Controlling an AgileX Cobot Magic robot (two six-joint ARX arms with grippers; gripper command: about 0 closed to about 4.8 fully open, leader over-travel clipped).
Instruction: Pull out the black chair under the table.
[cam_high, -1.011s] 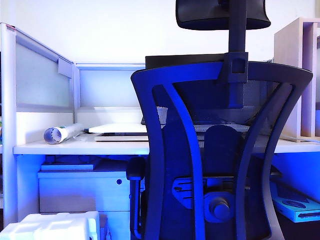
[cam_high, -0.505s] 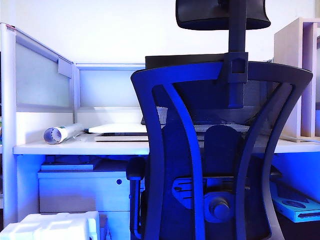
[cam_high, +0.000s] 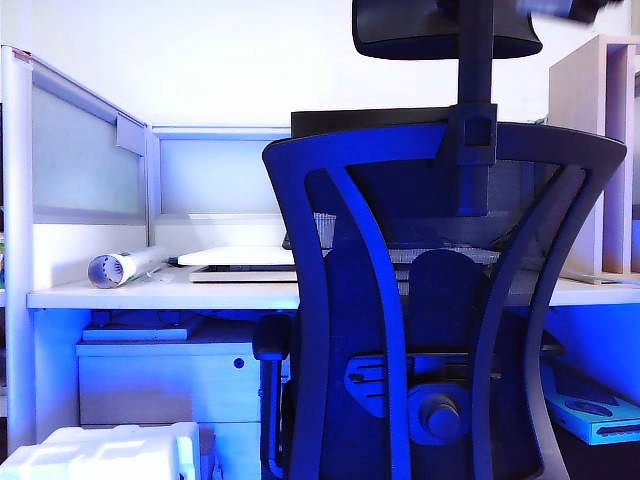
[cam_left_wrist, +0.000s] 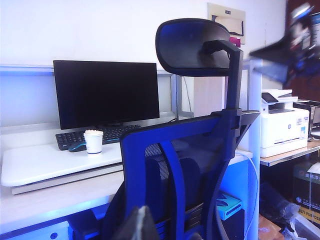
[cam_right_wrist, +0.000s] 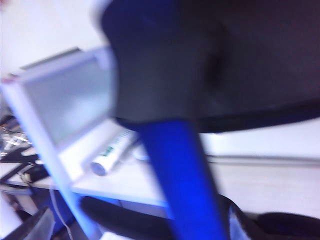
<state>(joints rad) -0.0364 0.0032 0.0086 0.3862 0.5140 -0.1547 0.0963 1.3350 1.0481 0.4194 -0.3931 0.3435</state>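
Right claw (cam_high: 565, 8) newly above black chair (cam_high: 440, 300), blurred

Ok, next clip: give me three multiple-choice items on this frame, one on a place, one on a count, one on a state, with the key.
1. Where is the white cup? A) beside the keyboard B) on a shelf C) on the floor
2. How many monitors stand on the table? A) one B) two C) three
3. The black chair is: A) tipped over B) upright at the table C) upside down

Key: 1 A, the cup stands next to the keyboard; 2 A, only one dark screen shows; 3 B, its back stands straight before the table edge.
The right tool is a blur by the headrest, the left tool low behind the chair back; neither opening is readable.
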